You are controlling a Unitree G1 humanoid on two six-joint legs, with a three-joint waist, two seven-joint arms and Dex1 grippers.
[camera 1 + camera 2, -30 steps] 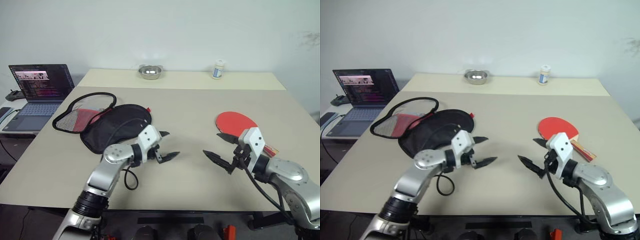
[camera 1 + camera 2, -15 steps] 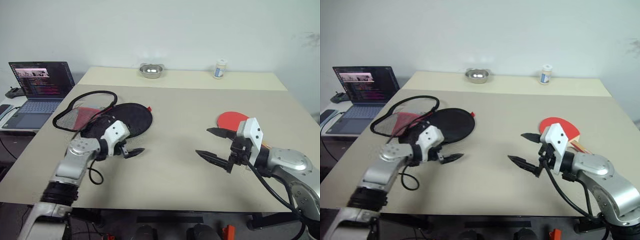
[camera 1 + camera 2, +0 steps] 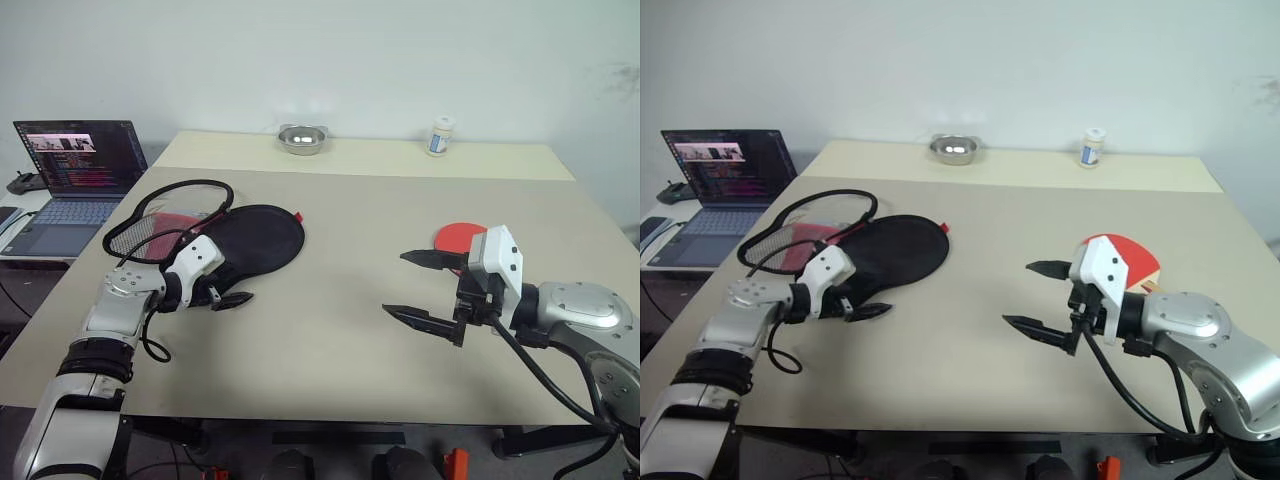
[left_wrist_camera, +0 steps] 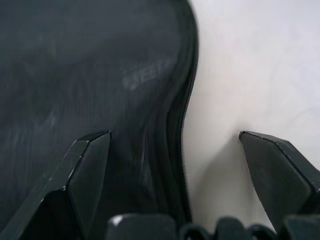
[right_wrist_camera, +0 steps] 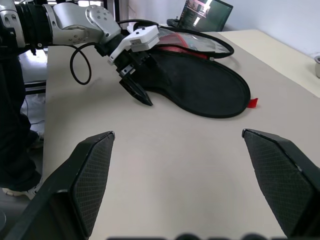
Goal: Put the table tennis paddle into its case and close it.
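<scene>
Nearest you: both grippers over the beige table (image 3: 330, 350), both empty.

Left gripper (image 3: 228, 291), near left: jaws spread wide, holding nothing, low at the near narrow end of the case (image 3: 255, 238). Your left wrist view shows what the head views don't: one finger (image 4: 80, 175) over black fabric, the other over bare table, the case's zipper edge running between them.

Right gripper (image 3: 425, 290), near right: jaws wide apart, empty, raised above the table and pointing left. Its wrist view looks across the table at the left gripper and the whole case.

Case: lies flat at left, black side up. Its far-left flap is folded open, showing red lining and mesh. You cannot tell whether anything is inside.

Table tennis paddle (image 3: 1132, 258): lies flat at right, red face up, just behind the right gripper and partly hidden by it; well apart from the case.

Far edge: small metal bowl (image 3: 301, 141), contents unclear; white bottle (image 3: 437, 137) to its right. Open laptop (image 3: 70, 180) on a side surface, far left.
</scene>
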